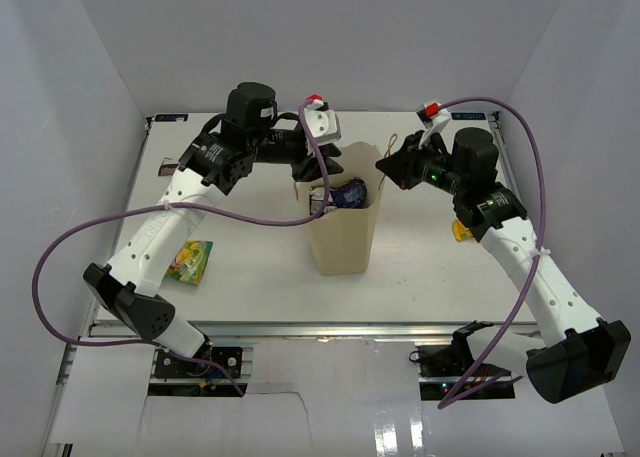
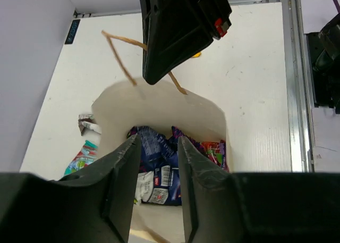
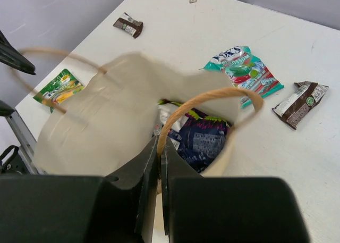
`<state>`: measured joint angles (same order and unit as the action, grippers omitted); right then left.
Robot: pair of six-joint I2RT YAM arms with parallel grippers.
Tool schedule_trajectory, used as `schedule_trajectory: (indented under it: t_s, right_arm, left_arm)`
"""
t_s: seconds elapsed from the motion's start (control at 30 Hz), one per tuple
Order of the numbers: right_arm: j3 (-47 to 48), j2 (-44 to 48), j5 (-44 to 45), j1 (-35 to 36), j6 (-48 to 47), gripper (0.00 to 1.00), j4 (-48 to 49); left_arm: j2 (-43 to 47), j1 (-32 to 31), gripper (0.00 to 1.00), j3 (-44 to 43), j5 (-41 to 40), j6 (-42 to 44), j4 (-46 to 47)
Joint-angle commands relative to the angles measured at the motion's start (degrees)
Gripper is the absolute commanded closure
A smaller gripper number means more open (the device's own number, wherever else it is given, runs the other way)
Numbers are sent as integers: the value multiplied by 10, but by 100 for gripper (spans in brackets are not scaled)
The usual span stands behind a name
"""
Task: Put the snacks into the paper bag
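The bag stands upright mid-table. There is open room on its near side and out to the left edge, where only a green pouch lies flat. The far side is tighter, because both grippers meet over the mouth.

The right gripper is pinched flat on one of the bag's handles, above the rim — a sliver of tan cord shows between its fingers. The left gripper hangs over the opposite rim, jaws parted by a moderate gap with nothing between them. Straight below it, inside the bag, lies the purple chip bag, with other packets beside it (their kinds are hard to tell).

Just past the bag's far side lie a teal packet and a brown bar. A smaller bar sits further off toward the left edge. Only the wrist views show the first two — the left arm covers them from above. The top view shows the yellow packet, half hidden under the right arm.
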<state>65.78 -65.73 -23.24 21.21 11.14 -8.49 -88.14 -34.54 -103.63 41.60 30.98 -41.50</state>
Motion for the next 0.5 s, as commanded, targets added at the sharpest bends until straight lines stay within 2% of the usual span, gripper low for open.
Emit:
schedule_trajectory:
  t_s: [0.0, 0.17, 0.27, 0.33, 0.37, 0.4, 0.43, 0.47]
  right_arm:
    - [-1, -1, 6, -1, 2, 92, 27]
    - [-4, 1, 6, -2, -3, 92, 27]
    - [-4, 3, -6, -1, -17, 91, 27]
    - [3, 7, -49, -3, -59, 86, 23]
    - [7, 12, -66, -4, -79, 79, 21]
    - [14, 16, -92, -6, -97, 54, 11]
    - [17, 20, -101, -9, -135, 39, 6]
    - [19, 31, -106, -20, -149, 25, 1]
  left_arm:
    - [29, -3, 53, -4, 18, -2, 19]
    - [42, -3, 48, -8, -21, -29, 57]
    - [60, -3, 44, 2, -104, -71, 120]
    - [82, -3, 41, 14, -199, -123, 166]
    - [102, -3, 30, 20, -242, -151, 180]
    - [112, -3, 24, 36, -338, -184, 203]
    - [123, -3, 17, 46, -388, -248, 210]
    - [136, -3, 6, 59, -441, -278, 215]
